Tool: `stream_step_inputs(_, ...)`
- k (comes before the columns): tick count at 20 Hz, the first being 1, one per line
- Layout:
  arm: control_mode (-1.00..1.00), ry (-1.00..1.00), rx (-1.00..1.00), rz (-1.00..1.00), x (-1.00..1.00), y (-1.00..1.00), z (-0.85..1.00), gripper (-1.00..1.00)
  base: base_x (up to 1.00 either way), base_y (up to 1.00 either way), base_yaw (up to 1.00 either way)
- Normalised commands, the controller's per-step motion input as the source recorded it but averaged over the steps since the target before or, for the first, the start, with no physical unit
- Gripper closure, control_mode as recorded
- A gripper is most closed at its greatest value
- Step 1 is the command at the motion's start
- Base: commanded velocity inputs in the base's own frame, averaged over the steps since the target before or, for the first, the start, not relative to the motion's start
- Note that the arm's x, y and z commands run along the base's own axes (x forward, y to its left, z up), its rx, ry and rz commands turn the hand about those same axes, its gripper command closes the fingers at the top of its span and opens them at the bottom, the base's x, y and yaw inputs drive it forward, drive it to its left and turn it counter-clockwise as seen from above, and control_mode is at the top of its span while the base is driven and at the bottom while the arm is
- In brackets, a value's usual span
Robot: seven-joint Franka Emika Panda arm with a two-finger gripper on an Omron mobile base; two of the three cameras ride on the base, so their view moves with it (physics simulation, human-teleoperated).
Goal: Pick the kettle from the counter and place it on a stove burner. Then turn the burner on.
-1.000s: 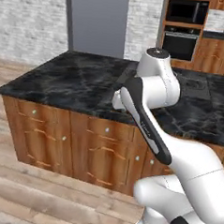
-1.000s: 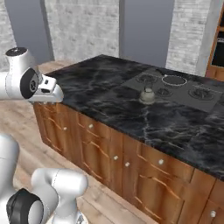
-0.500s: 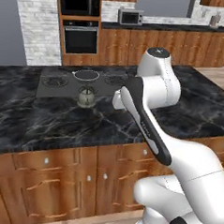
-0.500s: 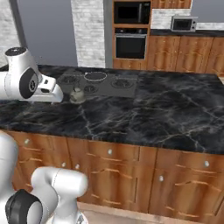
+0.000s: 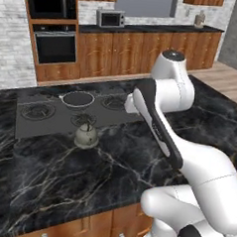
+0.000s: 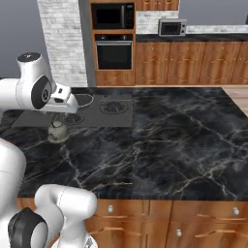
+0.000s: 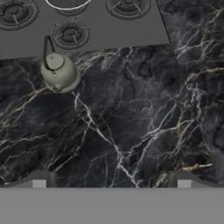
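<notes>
Hand view, left to right. We are seeing the kettle (image 7: 60, 72) sitting up and to the left of the pincer (image 7: 111, 183), well apart from it, upright on the counter (image 7: 144, 109) just beside the near edge of the dark grey cooktop (image 7: 109, 33). It is standing on its flared base, lid knob facing up toward the camera. Its thin dark handle is arching from the lid toward the cooktop, so its long line is running away from the pincer; we cannot make out a spout.

Beyond the kettle, farther from the pincer, a small round burner (image 7: 70, 34) is lying nearly in line with it. Larger spoked burners are sitting at the far left (image 7: 15, 12) and far right (image 7: 128, 6) of the cooktop, and a frying pan (image 7: 68, 3) is resting between them at the top edge; what it holds we cannot tell, as only its rim is showing.

The pincer is standing spread wide, one tip (image 7: 40, 180) at the left and the other at the right, with bare marble between them, touching nothing.

Left base view: the kettle (image 5: 86, 134) is resting on the counter at the cooktop's edge, with the pan (image 5: 77, 99) behind it.
</notes>
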Motion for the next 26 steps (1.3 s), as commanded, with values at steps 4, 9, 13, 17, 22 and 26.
stream_step_inputs(4,1.00,0.00,0.00,0.00,0.00,0.00,0.00,-1.00,0.26,0.45,0.09)
stream_step_inputs(9,1.00,0.00,0.00,0.00,0.00,0.00,0.00,-1.00,-0.06,0.41,0.23)
stream_step_inputs(13,1.00,0.00,0.00,0.00,0.00,0.00,0.00,-1.00,-0.54,0.19,0.10)
stream_step_inputs(17,1.00,0.00,0.00,0.00,0.00,0.00,0.00,-1.00,0.00,0.15,0.00)
stream_step_inputs(22,1.00,0.00,0.00,0.00,0.00,0.00,0.00,-1.00,0.07,0.58,0.00)
stream_step_inputs(26,1.00,0.00,0.00,0.00,0.00,0.00,0.00,-1.00,0.25,0.30,0.00)
